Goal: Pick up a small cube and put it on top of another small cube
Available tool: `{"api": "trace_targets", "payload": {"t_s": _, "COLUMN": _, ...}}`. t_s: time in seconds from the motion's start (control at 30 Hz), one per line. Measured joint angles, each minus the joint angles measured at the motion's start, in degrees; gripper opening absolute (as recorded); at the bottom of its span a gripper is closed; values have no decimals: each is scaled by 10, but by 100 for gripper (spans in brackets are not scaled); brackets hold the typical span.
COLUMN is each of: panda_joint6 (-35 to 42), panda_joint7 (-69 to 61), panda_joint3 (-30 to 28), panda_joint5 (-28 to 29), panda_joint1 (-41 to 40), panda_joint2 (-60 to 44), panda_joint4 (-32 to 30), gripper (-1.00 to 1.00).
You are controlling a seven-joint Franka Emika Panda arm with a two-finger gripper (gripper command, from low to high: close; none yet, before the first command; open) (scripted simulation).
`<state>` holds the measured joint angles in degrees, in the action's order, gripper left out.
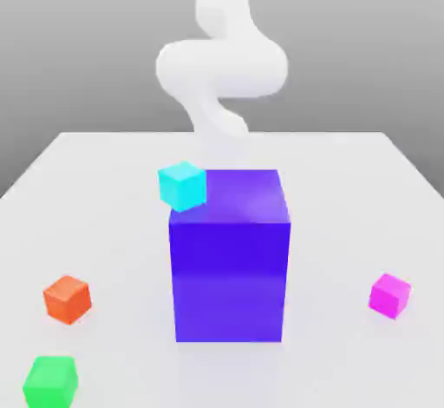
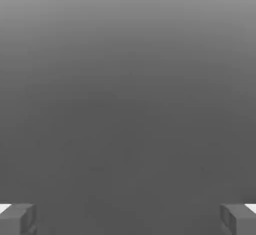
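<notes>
1. The white counter is carrying every block, and the white robot arm is rising behind them in the exterior view.
2. The big blue-violet block is standing upright at the counter's middle.
3. The cyan cube is sitting on the big block's upper corner on the exterior view's left.
4. The green cube and the orange cube are lying near each other on the exterior view's left.
5. The small magenta-pink cube is resting alone on the counter, on the exterior view's right, well apart from the big block.
6. The gripper is holding its fingers wide apart, with nothing between them.
</notes>
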<state>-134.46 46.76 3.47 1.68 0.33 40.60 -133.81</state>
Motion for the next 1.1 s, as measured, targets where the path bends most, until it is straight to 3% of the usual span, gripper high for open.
{"api": "trace_targets", "payload": {"t_s": 0.53, "panda_joint6": -171, "panda_joint7": 64, "panda_joint3": 185, "panda_joint5": 114, "panda_joint1": 57, "panda_joint2": -338, "panda_joint4": -130, "gripper": 0}}
{"api": "trace_targets", "payload": {"t_s": 0.77, "panda_joint6": -250, "panda_joint7": 53, "panda_joint3": 234, "panda_joint5": 110, "panda_joint1": 126, "panda_joint2": -473, "panda_joint4": -189, "gripper": 0}}
{"api": "trace_targets", "payload": {"t_s": 0.9, "panda_joint6": -291, "panda_joint7": 89, "panda_joint3": 205, "panda_joint5": 158, "panda_joint1": 156, "panda_joint2": -533, "panda_joint4": -184, "gripper": 0}}
{"api": "trace_targets", "payload": {"t_s": 1.07, "panda_joint6": -342, "panda_joint7": 148, "panda_joint3": 117, "panda_joint5": 235, "panda_joint1": 228, "panda_joint2": -603, "panda_joint4": -166, "gripper": 0}}
{"api": "trace_targets", "payload": {"t_s": 1.1, "panda_joint6": -351, "panda_joint7": 156, "panda_joint3": 101, "panda_joint5": 246, "panda_joint1": 241, "panda_joint2": -614, "panda_joint4": -164, "gripper": -100}}
